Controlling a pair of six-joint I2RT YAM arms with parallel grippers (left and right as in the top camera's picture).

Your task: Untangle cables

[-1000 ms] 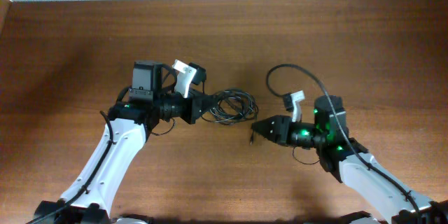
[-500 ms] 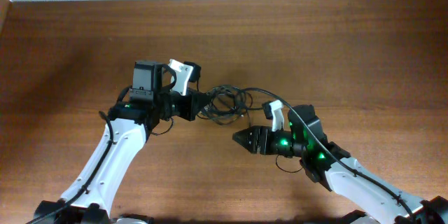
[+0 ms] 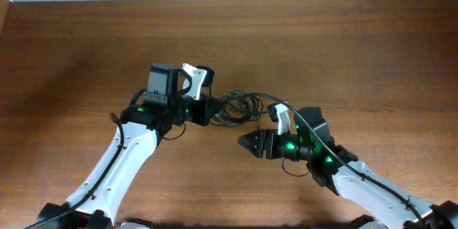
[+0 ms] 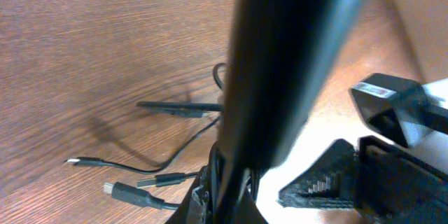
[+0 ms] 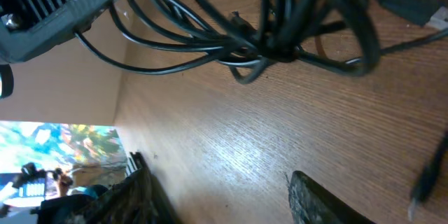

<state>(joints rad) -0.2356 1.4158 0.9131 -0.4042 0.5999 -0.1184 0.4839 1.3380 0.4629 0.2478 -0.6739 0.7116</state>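
The cables (image 3: 236, 106) are thin black cords in one knotted clump at the table's middle. My left gripper (image 3: 209, 109) is shut on the clump's left side. In the left wrist view the cords run into the left gripper (image 4: 224, 206), and loose plug ends (image 4: 129, 194) hang above the wood to its left. My right gripper (image 3: 245, 142) is open and empty, just below and right of the clump. In the right wrist view the clump (image 5: 280, 42) hangs beyond the right gripper (image 5: 224, 206), whose fingers (image 5: 329, 203) stand wide apart over bare wood.
The brown wooden table (image 3: 343, 36) runs to a pale wall at the back. The right arm's own thicker black cable (image 3: 300, 118) arcs from its wrist towards the clump. The left arm's body (image 5: 49, 7) shows at the upper left of the right wrist view.
My right gripper has moved left towards the clump, then held still. My left gripper has shifted a little to the right with the clump in it.
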